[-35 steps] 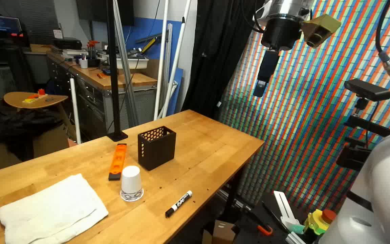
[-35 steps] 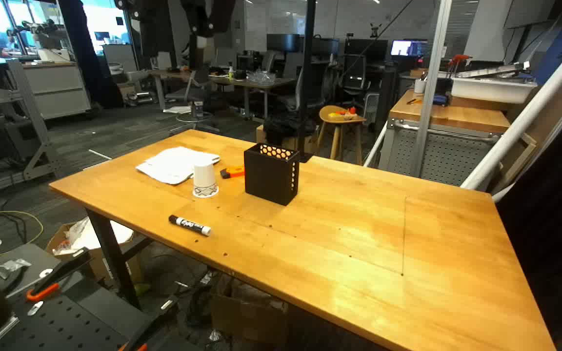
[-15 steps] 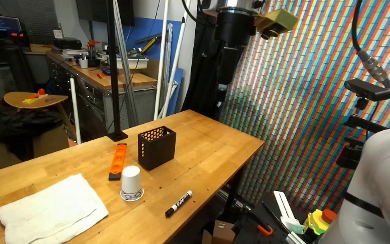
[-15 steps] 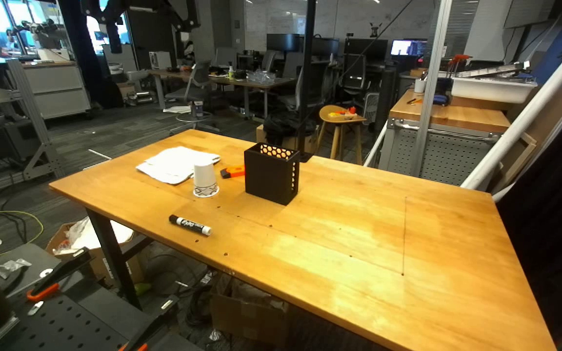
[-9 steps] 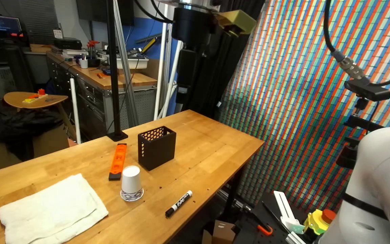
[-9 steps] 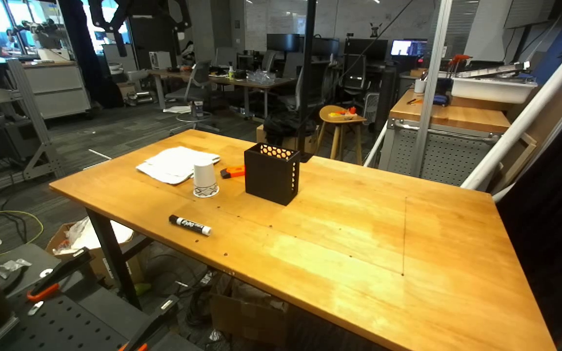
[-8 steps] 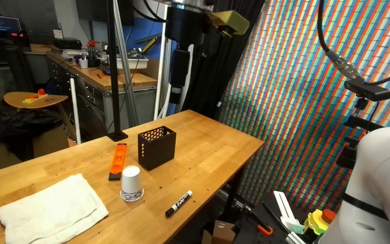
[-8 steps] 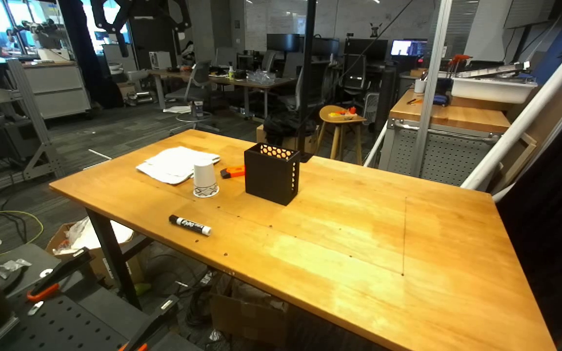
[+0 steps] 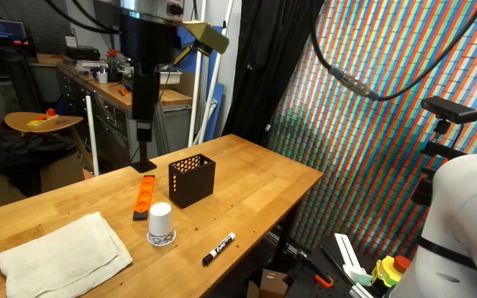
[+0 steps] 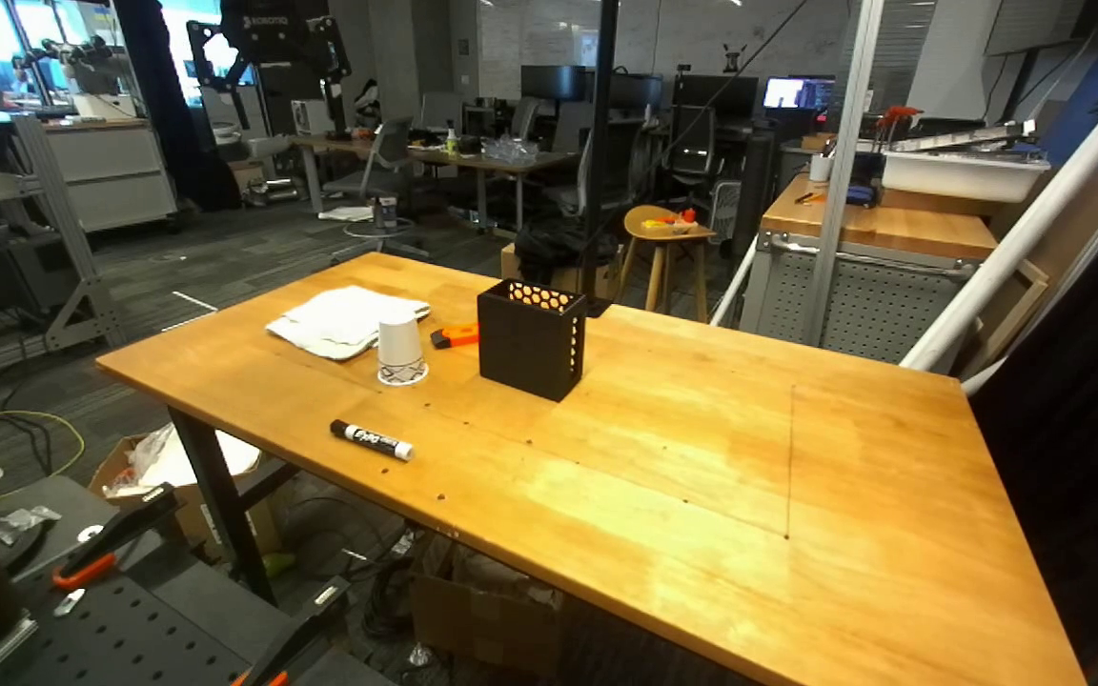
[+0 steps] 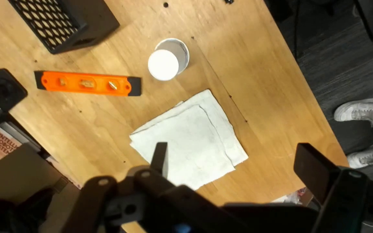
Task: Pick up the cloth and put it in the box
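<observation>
The cloth, white and folded flat, lies on the tabletop in both exterior views (image 9: 62, 256) (image 10: 344, 319). In the wrist view the cloth (image 11: 193, 136) is whole except for a lower-left part behind my finger. My gripper (image 11: 233, 150) hangs well above the table, jaws wide apart and nothing between them; one finger overlaps the cloth in that view, the other the bare wood. An exterior view also shows the gripper (image 10: 288, 119) high up. The box, black with hexagonal holes and an open top, stands upright on the table (image 9: 193, 182) (image 10: 525, 343); the wrist view cuts it off.
Between cloth and box stand an upturned white paper cup (image 9: 160, 223) and an orange level (image 9: 144, 196). A black marker (image 9: 218, 249) lies near the table's edge. A black post (image 11: 5, 90) rises at the table's border. A person's shoes (image 11: 359, 110) show beside the table.
The arm has swung across the table toward the cloth's side, jaws staying open. Cloth, box and cup have not moved. A person's hand has appeared at an exterior view's edge.
</observation>
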`<state>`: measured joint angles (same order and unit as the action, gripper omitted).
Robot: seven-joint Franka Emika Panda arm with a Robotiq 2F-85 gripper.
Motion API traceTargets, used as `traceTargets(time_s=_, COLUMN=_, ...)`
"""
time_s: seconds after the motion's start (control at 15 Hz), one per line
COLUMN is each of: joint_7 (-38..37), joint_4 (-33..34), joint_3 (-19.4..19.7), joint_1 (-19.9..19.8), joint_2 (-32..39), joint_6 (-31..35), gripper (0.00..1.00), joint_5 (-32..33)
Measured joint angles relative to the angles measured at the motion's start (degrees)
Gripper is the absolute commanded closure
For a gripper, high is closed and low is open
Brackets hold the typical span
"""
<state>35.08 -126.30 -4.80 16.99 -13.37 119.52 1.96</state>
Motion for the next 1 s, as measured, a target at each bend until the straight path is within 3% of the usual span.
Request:
traceTargets(time_s=0.4, joint_7=-0.2, joint_4=9.7, joint_3=-6.2, joint_1=0.4, joint_2=11.9, joint_6=2.0, gripper=0.00, joint_5=0.7)
traceTargets(time_s=1.0, joint_7=-0.2, joint_4=28.6, joint_3=-7.0, joint_1=-0.7, joint_2=34.2, joint_6=3.4, gripper=0.00, joint_5=5.3)
